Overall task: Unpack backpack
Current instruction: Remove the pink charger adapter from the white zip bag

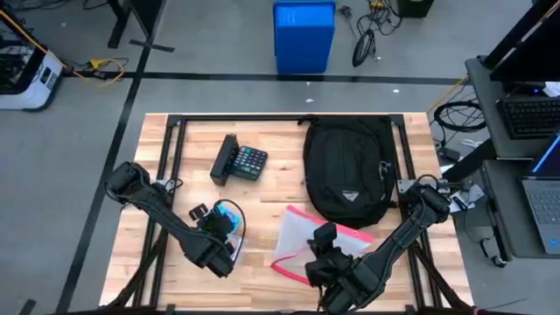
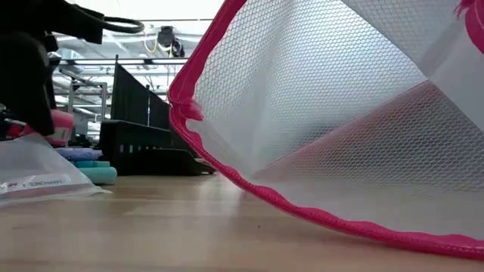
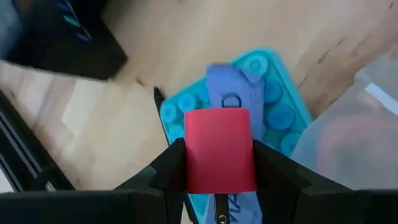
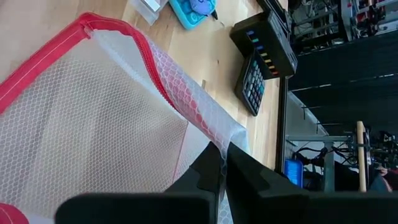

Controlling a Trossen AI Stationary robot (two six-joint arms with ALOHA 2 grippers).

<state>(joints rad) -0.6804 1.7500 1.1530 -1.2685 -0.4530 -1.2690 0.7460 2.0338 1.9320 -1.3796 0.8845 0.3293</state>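
Backpack first: the large black fabric backpack with the small white triangular logo patch [image 1: 348,171] lies flat on the far right part of the pale wooden desk [image 1: 271,188], zipped side up. Just in front of it, the right claw [image 4: 219,163] has its two dark fingers pressed together on a corner of the white mesh pouch with the pink zipper edge [image 1: 308,238], pinching the netting so the pouch tents up off the desk; in the low view that pouch [image 2: 333,121] fills most of the picture, one pink edge resting on the wood. Over on the left, the left claw [image 3: 221,160] pinches a small red rectangular block [image 3: 220,149] between its fingers, hovering right above a turquoise plastic tray with round dimples [image 3: 264,93] that has a blue-violet piece lying on it. A black calculator with coloured keys [image 1: 240,161] sits left of the backpack, well apart from both claws. A clear plastic bag [image 2: 41,172] lies on the desk beside the turquoise tray.
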